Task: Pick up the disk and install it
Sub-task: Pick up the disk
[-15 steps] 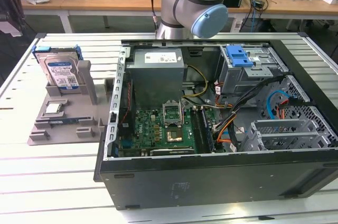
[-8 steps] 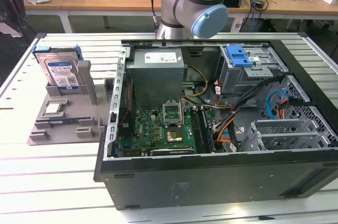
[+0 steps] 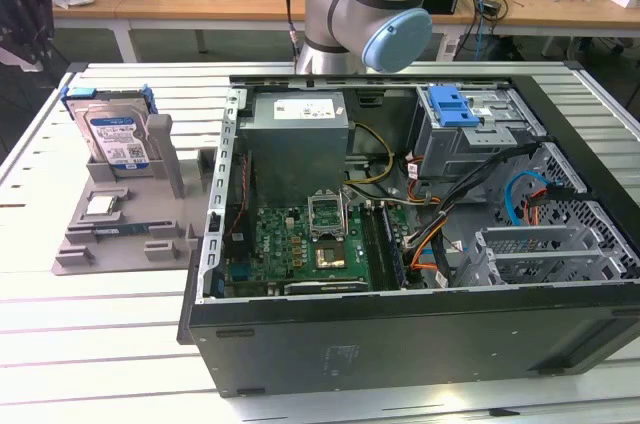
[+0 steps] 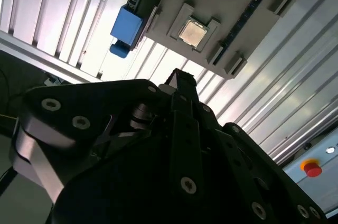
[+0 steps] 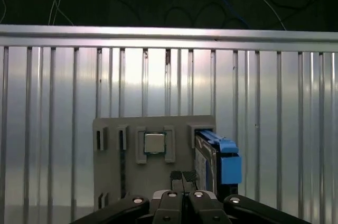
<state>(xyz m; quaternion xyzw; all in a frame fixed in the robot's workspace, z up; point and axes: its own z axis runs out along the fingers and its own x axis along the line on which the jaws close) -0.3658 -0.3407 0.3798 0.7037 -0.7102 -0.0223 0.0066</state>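
Observation:
The disk (image 3: 115,134) stands upright in a grey holder (image 3: 130,214) on the table at the exterior view's left, its white-and-blue label facing out and a blue caddy around it. In both wrist views the disk shows edge-on, by its blue caddy (image 5: 228,167) (image 4: 127,27) beside the holder (image 5: 111,182). My gripper (image 5: 183,177) hangs well above the holder, apart from the disk, its black fingertips (image 4: 180,79) together with nothing between them. The arm (image 3: 365,14) rises behind the computer case.
An open computer case (image 3: 400,334) lies at the middle and the exterior view's right, holding a grey power-supply box (image 3: 297,144), a motherboard (image 3: 310,239) and a metal drive cage (image 3: 470,144) topped by a blue bracket (image 3: 455,104). A processor chip (image 5: 155,142) sits in the holder.

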